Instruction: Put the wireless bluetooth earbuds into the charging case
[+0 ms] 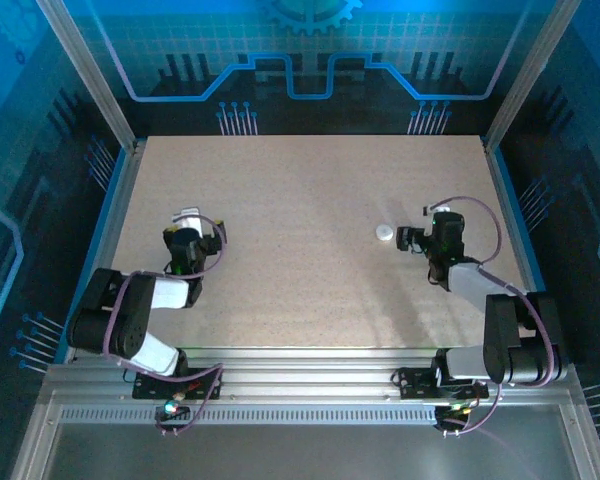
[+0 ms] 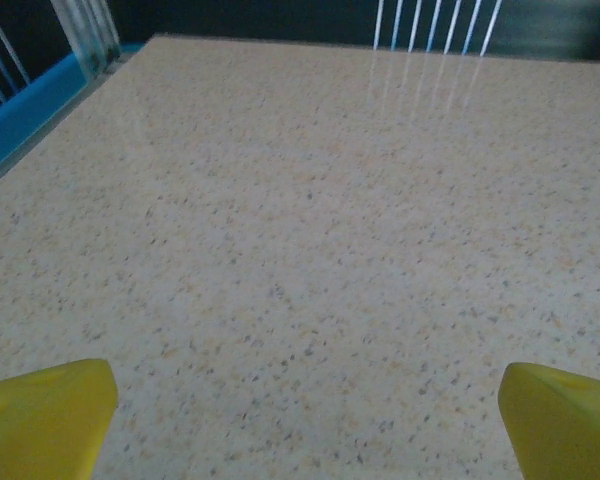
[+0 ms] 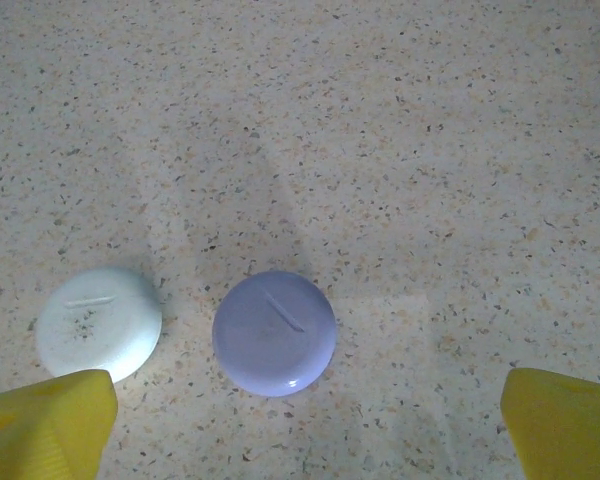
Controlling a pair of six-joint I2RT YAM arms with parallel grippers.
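Two closed round pucks lie on the table in the right wrist view, one lavender (image 3: 274,333) and one white (image 3: 98,322), each with a short groove on top. I cannot tell which of them is the charging case. The white puck (image 1: 383,233) also lies just left of my right gripper (image 1: 412,238) in the top view. My right gripper (image 3: 307,428) is open. The lavender puck sits just ahead of its gap, touching nothing. My left gripper (image 2: 305,418) is open over bare table, at the left side (image 1: 187,222). The earbuds are out of view.
The speckled tabletop (image 1: 300,250) is bordered by blue rails and metal posts at the left (image 1: 115,190) and right (image 1: 505,200) edges. A dark back wall (image 1: 300,90) stands beyond the far edge.
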